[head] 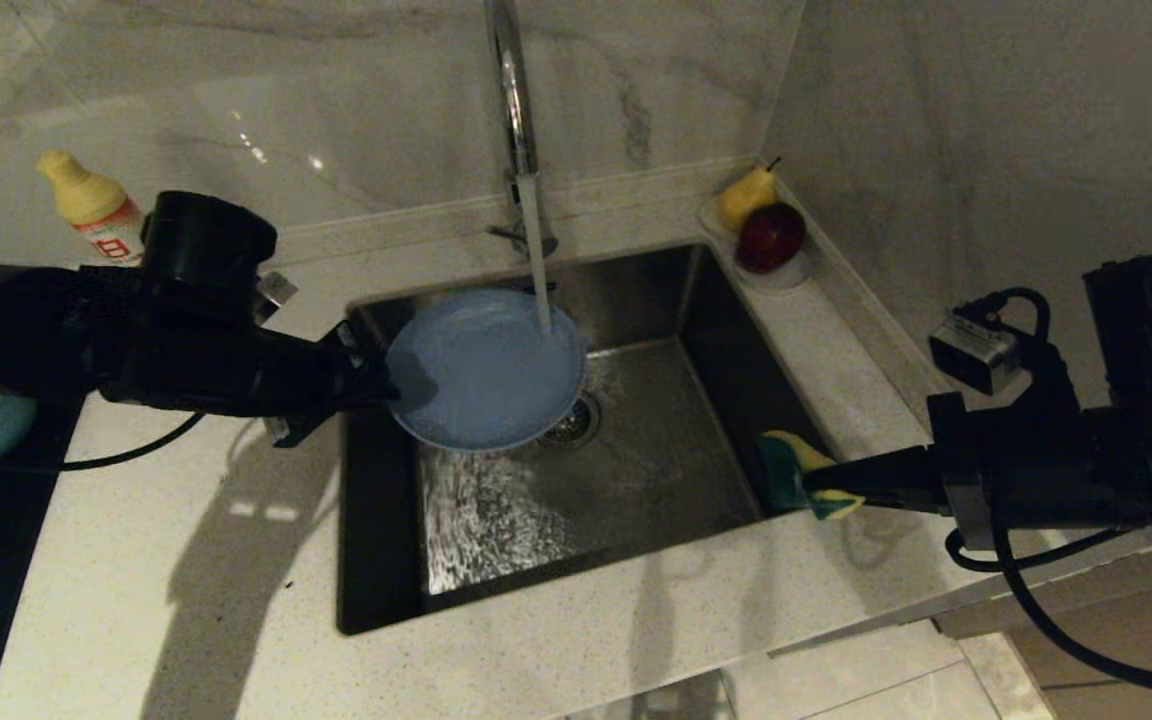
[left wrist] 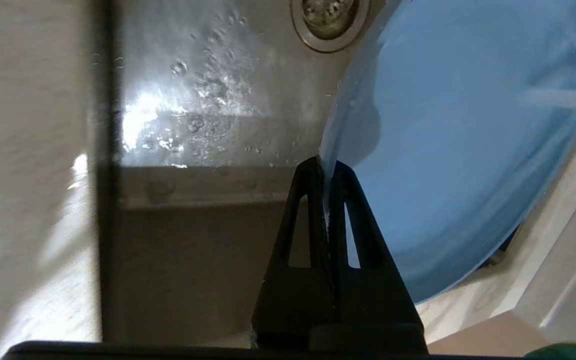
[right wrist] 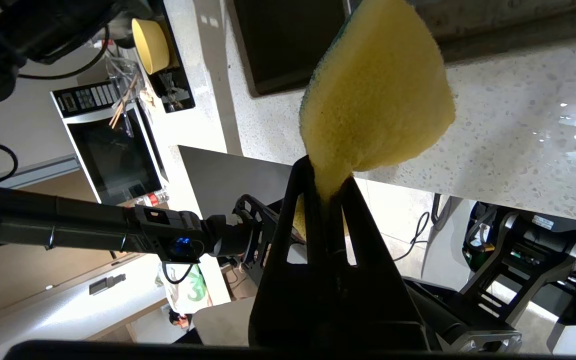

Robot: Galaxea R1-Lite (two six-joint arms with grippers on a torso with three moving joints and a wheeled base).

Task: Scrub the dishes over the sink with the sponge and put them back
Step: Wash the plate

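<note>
From the head camera, the left gripper holds the blue plate by its rim over the sink, with water from the tap falling on it. The right gripper clamps the sponge at the sink's right edge. In the left wrist view, the fingers pinch the plate's edge over the sink's left side. In the right wrist view, the fingers squeeze the sponge's yellow side over the counter.

Pale marble-veined walls meet in a corner behind a speckled light stone countertop; a black oven sits in cabinetry below, the room dim with glossy reflections
</note>
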